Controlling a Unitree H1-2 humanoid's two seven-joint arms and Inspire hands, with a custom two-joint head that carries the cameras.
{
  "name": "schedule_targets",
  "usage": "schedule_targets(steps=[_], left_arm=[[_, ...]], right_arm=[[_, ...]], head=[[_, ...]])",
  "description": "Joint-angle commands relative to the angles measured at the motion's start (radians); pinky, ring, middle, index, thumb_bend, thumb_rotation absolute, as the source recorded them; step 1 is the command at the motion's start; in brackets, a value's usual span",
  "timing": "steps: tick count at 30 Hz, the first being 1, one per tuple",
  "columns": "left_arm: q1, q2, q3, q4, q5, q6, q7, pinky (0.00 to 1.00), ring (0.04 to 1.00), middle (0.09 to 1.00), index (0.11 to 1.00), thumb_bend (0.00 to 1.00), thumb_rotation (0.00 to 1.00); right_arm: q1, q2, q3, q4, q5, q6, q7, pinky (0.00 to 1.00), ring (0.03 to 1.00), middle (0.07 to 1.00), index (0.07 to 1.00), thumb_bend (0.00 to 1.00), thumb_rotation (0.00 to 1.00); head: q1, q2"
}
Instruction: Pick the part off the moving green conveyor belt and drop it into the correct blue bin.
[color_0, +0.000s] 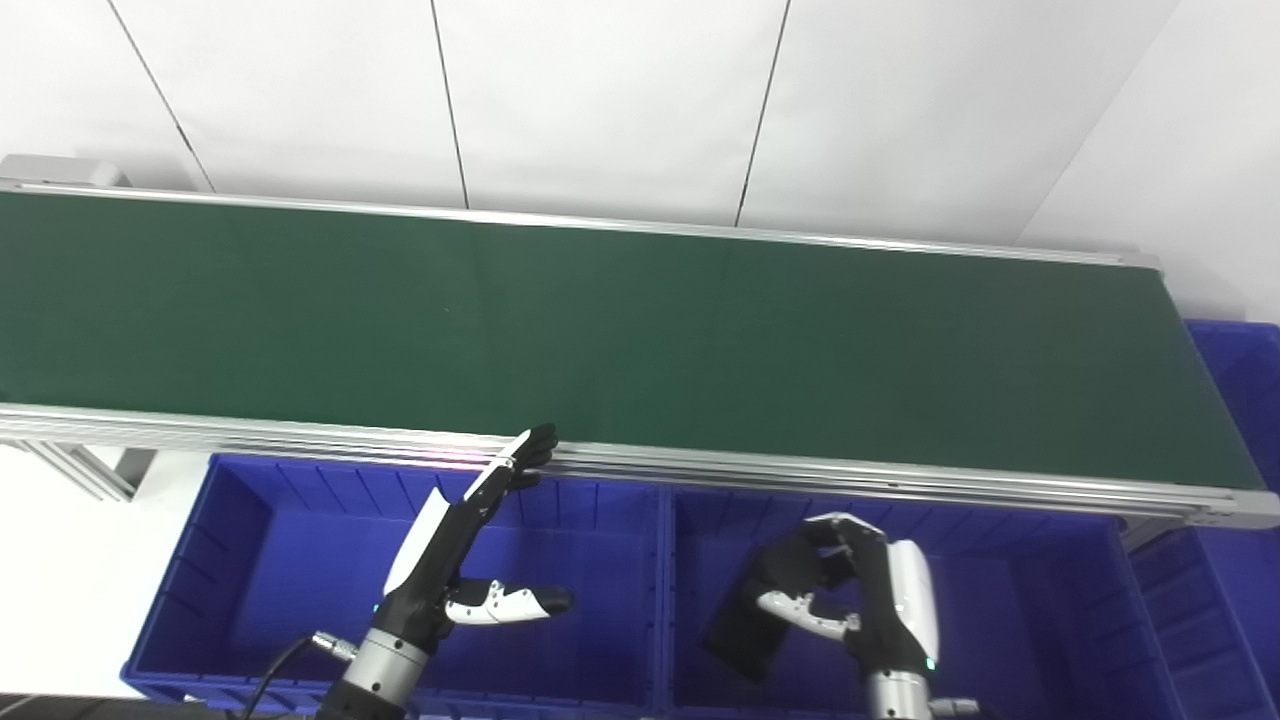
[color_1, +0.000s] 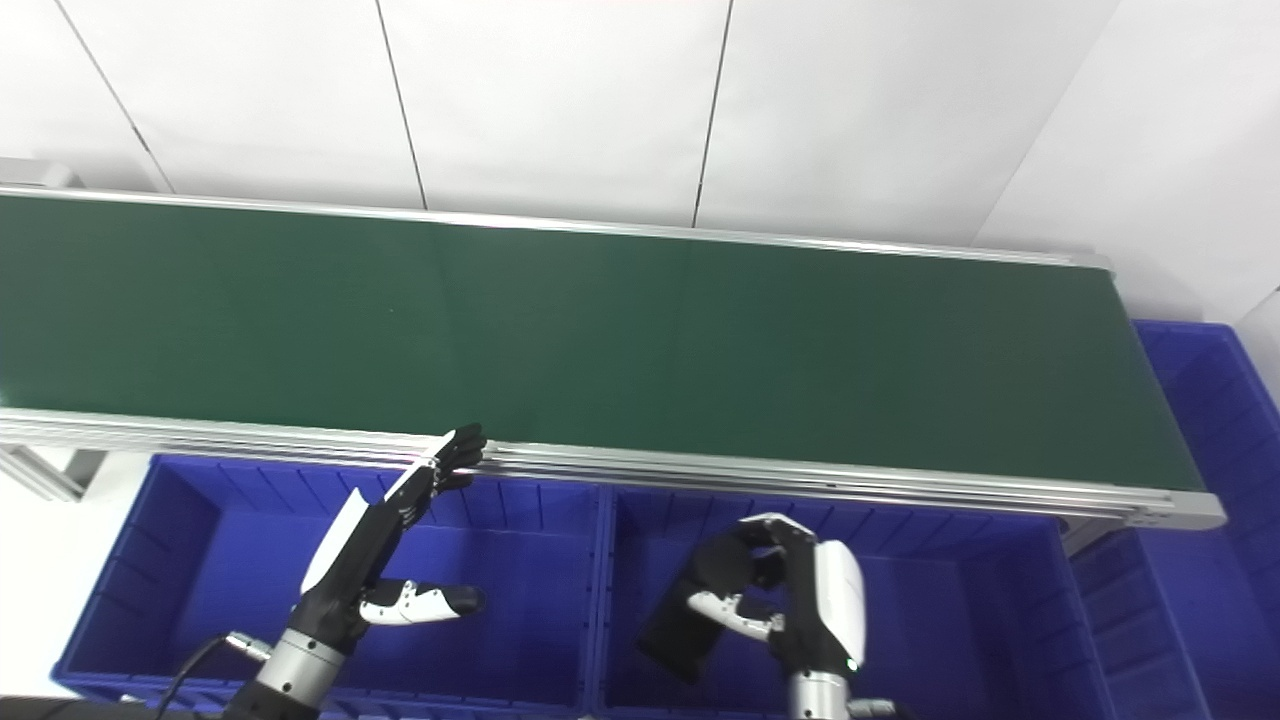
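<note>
Part (color_0: 745, 625): flat black piece, dark and featureless, off the belt and held by the right hand (color_0: 865, 600) above the interior of the middle blue bin (color_0: 1050, 620).

Left eye view. Right hand: fingers curled around the upper end of the part, thumb pressing from the near side; the part hangs slanted down and to the left from the grasp. Judged position: held over the bin opening so that a release drops it straight inside. Left hand (color_0: 465, 555): fingers (color_0: 525, 455) extended and apart, reaching toward the near aluminium rail of the conveyor, thumb out to the side, holding nothing; judged to be waiting. Green conveyor belt (color_0: 620, 330): runs across the frame, surface bare, no further part visible on it. Left blue bin (color_0: 250, 560): below the left hand, floor bare as far as seen. Middle blue bin: no loose contents visible on its floor; the part is not yet resting there, as far as can be told. Far right blue bin (color_0: 1245, 400): beyond the belt's end, only a corner in view, contents not visible.

Right eye view. Same arrangement, seen from slightly to one side. Part (color_1: 685, 620) shows clear of the divider between the two near bins and lies on the middle bin's side. Right hand (color_1: 790, 590) closed on it; left hand (color_1: 385, 535) spread and empty beside the rail. Belt (color_1: 600, 330) bare.
</note>
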Motion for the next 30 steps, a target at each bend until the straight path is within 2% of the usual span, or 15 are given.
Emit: schedule_targets(steps=[1, 3, 4, 5, 6, 8, 13, 17, 20, 23, 26, 30], left_arm=[[-0.003, -0.001, 0.018, -0.034, 0.006, -0.031, -0.007, 0.85, 0.901, 0.92, 0.929, 0.92, 0.63], [0.002, -0.004, 0.024, -0.035, 0.008, -0.031, -0.011, 0.85, 0.899, 0.919, 0.929, 0.92, 0.63], [0.004, -0.005, 0.027, -0.035, 0.007, -0.031, -0.013, 0.84, 0.898, 0.918, 0.927, 0.92, 0.63], [0.007, -0.005, 0.029, -0.035, 0.006, -0.031, -0.015, 0.84, 0.898, 0.917, 0.927, 0.92, 0.63], [0.009, -0.005, 0.032, -0.035, 0.005, -0.031, -0.017, 0.85, 0.898, 0.917, 0.926, 0.91, 0.63], [0.012, -0.005, 0.036, -0.035, 0.0, -0.031, -0.026, 0.85, 0.9, 0.918, 0.926, 0.91, 0.63], [0.019, -0.008, 0.048, -0.042, 0.003, -0.031, -0.039, 0.84, 0.898, 0.916, 0.925, 0.91, 0.63], [0.018, -0.012, 0.051, -0.039, -0.002, -0.031, -0.045, 0.84, 0.894, 0.914, 0.921, 0.91, 0.62], [0.018, -0.014, 0.051, -0.033, 0.0, -0.031, -0.045, 0.84, 0.89, 0.911, 0.92, 0.91, 0.62], [0.019, -0.016, 0.049, -0.025, 0.001, -0.031, -0.043, 0.83, 0.883, 0.903, 0.913, 0.9, 0.61], [0.019, -0.017, 0.043, -0.015, 0.013, -0.031, -0.029, 0.83, 0.876, 0.896, 0.907, 0.9, 0.61], [0.02, -0.015, 0.036, -0.001, 0.031, -0.031, -0.011, 0.82, 0.873, 0.894, 0.909, 0.91, 0.63]], right_arm=[[-0.011, -0.017, 0.027, -0.002, -0.019, 0.008, 0.022, 0.65, 0.76, 0.846, 0.768, 0.72, 0.1], [-0.009, -0.027, 0.045, -0.001, -0.019, -0.005, 0.023, 0.71, 0.816, 0.887, 0.8, 0.74, 0.12], [-0.006, -0.031, 0.051, -0.002, -0.017, -0.015, 0.021, 0.8, 0.906, 0.944, 0.843, 0.8, 0.2], [-0.001, -0.041, 0.061, -0.009, -0.02, -0.029, 0.02, 0.83, 0.936, 0.963, 0.857, 0.82, 0.22], [0.003, -0.048, 0.068, -0.014, -0.021, -0.038, 0.019, 0.89, 0.974, 0.985, 0.9, 0.87, 0.3], [0.013, -0.064, 0.083, -0.026, -0.027, -0.07, 0.003, 0.92, 0.995, 0.997, 0.94, 0.91, 0.37], [0.044, -0.086, 0.095, -0.056, -0.015, -0.19, -0.061, 0.95, 1.0, 1.0, 0.991, 0.95, 0.47], [0.081, -0.088, 0.088, -0.112, -0.025, -0.221, -0.094, 0.9, 0.999, 1.0, 1.0, 0.98, 0.54], [0.105, -0.091, 0.081, -0.152, -0.021, -0.249, -0.111, 0.88, 0.991, 1.0, 1.0, 0.98, 0.56], [0.122, -0.092, 0.07, -0.174, 0.059, -0.317, -0.1, 0.89, 0.964, 0.98, 0.986, 0.97, 0.53], [0.127, -0.089, 0.066, -0.163, 0.202, -0.391, -0.059, 0.83, 0.91, 0.934, 0.943, 0.99, 0.48], [0.116, -0.113, 0.099, -0.135, 0.424, -0.419, 0.04, 0.82, 0.877, 0.915, 0.927, 1.0, 0.43]], head=[[0.002, 0.001], [0.002, 0.001], [0.002, 0.001], [0.001, 0.0], [0.001, 0.0], [0.0, -0.001], [-0.002, -0.001], [0.0, -0.005], [0.005, -0.011], [0.014, -0.018], [0.027, -0.027], [0.04, -0.04]])
